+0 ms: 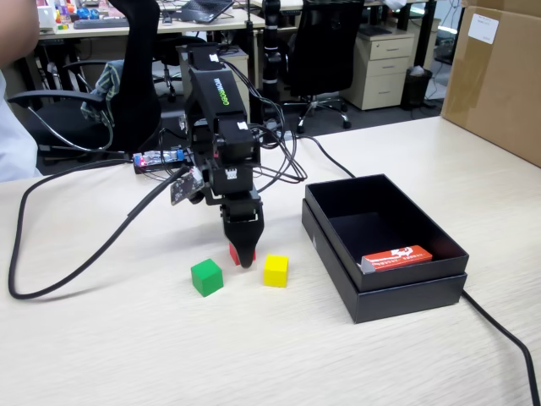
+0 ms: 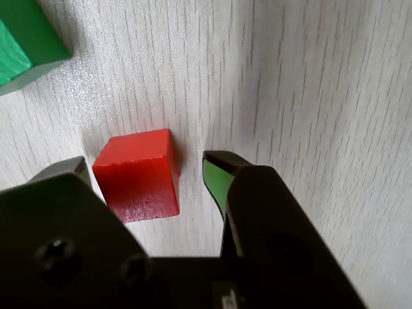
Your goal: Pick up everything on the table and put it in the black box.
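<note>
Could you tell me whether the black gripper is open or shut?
Open: in the wrist view the gripper has its jaws apart, straddling the small red cube.

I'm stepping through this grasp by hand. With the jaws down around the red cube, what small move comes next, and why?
Probably close the gripper on the red cube. In the wrist view the jaws are open and stand on either side of the cube, one close to its left edge, the other with a gap on its right. The cube rests on the table, not yet gripped.

Matte black box (image 1: 397, 292), wood-grain table (image 2: 309, 84)
</note>
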Controlling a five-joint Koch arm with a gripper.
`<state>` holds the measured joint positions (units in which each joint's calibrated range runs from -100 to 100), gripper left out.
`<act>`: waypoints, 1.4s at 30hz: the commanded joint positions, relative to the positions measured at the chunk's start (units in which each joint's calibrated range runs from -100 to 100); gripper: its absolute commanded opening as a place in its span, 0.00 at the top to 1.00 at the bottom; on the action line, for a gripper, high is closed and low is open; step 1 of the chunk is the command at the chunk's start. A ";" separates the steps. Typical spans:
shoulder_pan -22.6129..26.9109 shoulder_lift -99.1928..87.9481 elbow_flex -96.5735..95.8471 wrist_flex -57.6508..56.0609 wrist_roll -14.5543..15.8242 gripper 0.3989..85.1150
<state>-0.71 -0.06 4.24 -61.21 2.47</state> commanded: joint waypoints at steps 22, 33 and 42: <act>9.33 -34.19 6.91 -8.21 1.56 0.99; 18.46 -15.25 29.12 -8.21 2.54 0.99; 18.17 6.32 39.00 -8.21 2.74 0.99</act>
<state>17.46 7.31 37.75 -69.57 5.30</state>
